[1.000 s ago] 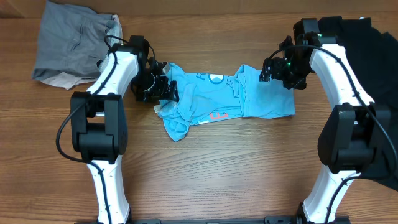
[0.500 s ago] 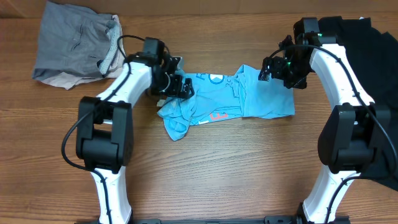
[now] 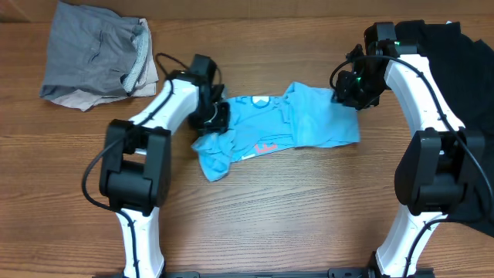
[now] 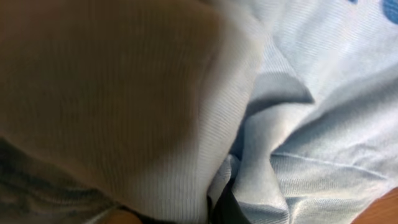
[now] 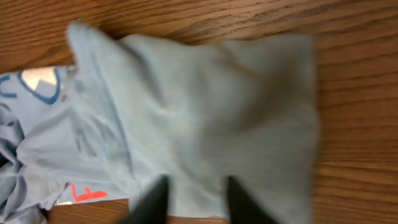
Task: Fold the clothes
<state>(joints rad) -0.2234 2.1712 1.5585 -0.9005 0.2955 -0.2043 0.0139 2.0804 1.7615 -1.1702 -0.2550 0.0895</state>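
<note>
The clothes in play are a light blue T-shirt [image 3: 309, 123] with red and white lettering, lying crumpled across the middle of the table. My left gripper [image 3: 214, 117] is shut on its bunched left side. In the left wrist view blue and whitish folds [image 4: 292, 143] fill the frame and hide nearly all of the fingers. My right gripper [image 3: 345, 94] is at the shirt's back right corner. In the right wrist view its two blurred dark fingers [image 5: 155, 200] stand a narrow gap apart in the air above the shirt, with nothing between them.
A pile of grey and beige garments [image 3: 93, 58] lies at the back left. A black garment [image 3: 467, 69] lies at the right behind the right arm. Bare wooden table [image 3: 270, 216] stretches in front of the shirt.
My left gripper moved right onto the shirt and shut, bunching the left side. The shirt's right edge pulled in slightly. The right arm barely moved.
</note>
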